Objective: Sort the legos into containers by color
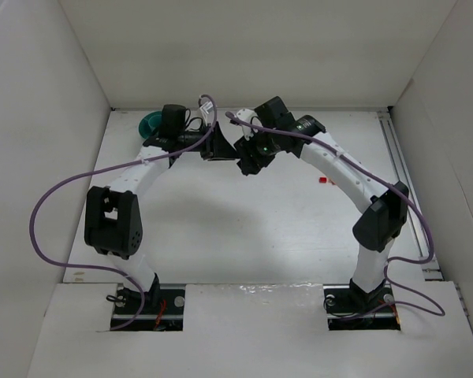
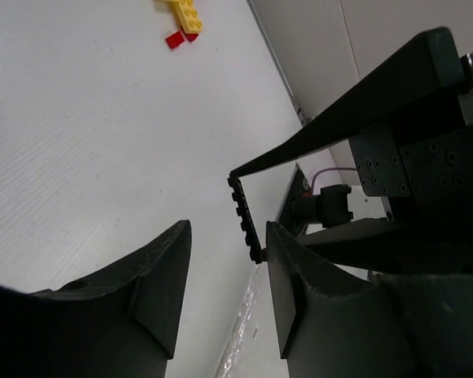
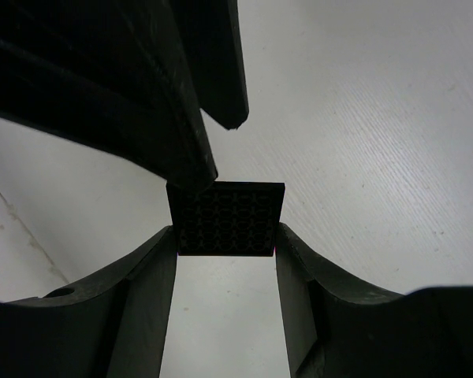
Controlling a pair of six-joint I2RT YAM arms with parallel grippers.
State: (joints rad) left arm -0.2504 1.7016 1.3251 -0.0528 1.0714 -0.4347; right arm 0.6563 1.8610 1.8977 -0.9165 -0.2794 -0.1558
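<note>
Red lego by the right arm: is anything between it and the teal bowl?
Yes. From above, both grippers meet between the red lego and the teal bowl: the right gripper, holding a black plate, and the open left gripper, whose arm hides most of the bowl.

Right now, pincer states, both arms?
Left pincer: open, holding nothing.
Right pincer: closed on a dark studded plate, gripped by its edges.
</note>
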